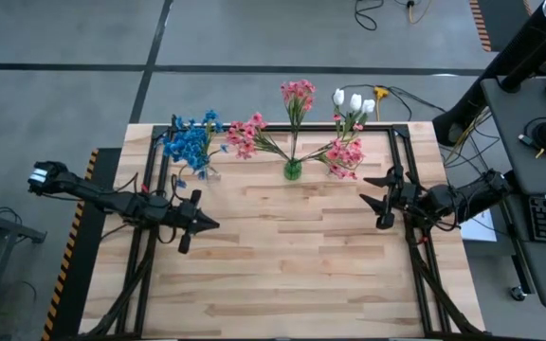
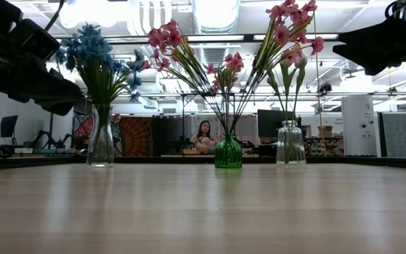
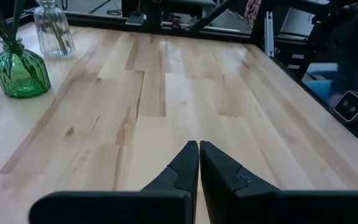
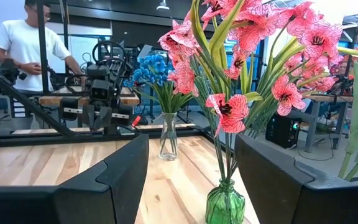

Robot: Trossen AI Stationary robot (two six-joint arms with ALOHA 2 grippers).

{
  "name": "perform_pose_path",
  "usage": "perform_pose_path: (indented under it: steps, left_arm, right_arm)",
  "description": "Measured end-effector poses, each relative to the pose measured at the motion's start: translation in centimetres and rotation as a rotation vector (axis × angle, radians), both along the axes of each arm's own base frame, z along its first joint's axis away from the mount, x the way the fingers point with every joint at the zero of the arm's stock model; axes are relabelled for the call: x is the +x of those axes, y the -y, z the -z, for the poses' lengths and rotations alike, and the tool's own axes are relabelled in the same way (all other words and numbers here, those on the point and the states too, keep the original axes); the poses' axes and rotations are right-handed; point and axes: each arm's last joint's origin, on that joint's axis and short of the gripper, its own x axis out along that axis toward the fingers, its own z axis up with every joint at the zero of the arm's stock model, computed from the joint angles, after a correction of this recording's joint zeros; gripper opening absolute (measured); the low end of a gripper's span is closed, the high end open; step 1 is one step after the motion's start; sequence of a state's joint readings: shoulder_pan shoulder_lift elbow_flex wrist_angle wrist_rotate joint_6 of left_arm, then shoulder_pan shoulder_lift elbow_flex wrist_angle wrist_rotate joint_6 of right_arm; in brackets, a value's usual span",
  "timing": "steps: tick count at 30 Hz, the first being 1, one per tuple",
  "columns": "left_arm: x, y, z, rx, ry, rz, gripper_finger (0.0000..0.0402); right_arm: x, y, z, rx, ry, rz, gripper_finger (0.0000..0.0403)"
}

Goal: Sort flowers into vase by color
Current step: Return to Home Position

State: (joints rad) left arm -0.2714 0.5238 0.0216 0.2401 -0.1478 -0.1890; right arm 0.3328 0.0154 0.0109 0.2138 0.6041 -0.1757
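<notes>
Three vases stand along the table's far edge. A clear vase (image 1: pixel 210 173) on the left holds blue flowers (image 1: pixel 191 142). The green vase (image 1: pixel 293 170) in the middle holds spreading pink flowers (image 1: pixel 298 93). White tulip buds (image 1: pixel 354 101) rise from the clear vase (image 2: pixel 290 143) on the right. My left gripper (image 1: pixel 212 224) is shut and empty over the table's left part, its tips (image 3: pixel 199 147) together above bare wood. My right gripper (image 1: pixel 368 189) hangs open and empty at the right, facing the green vase (image 4: pixel 224 202).
Black frame rails (image 1: pixel 150 170) run along the table's left and right sides. A broad stretch of bare wood (image 1: pixel 292 256) lies between the arms and the near edge. A person (image 4: pixel 22 43) stands beyond the table's left side.
</notes>
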Motion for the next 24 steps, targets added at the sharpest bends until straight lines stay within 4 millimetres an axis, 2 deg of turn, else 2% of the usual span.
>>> perform_pose_path:
  steps: [24]
  left_arm:
    - [0.23, 0.06, 0.65, 0.017, -0.058, 0.000, 0.0000]
  right_arm:
    - [0.00, 0.00, 0.01, 0.000, 0.000, 0.000, 0.0231]
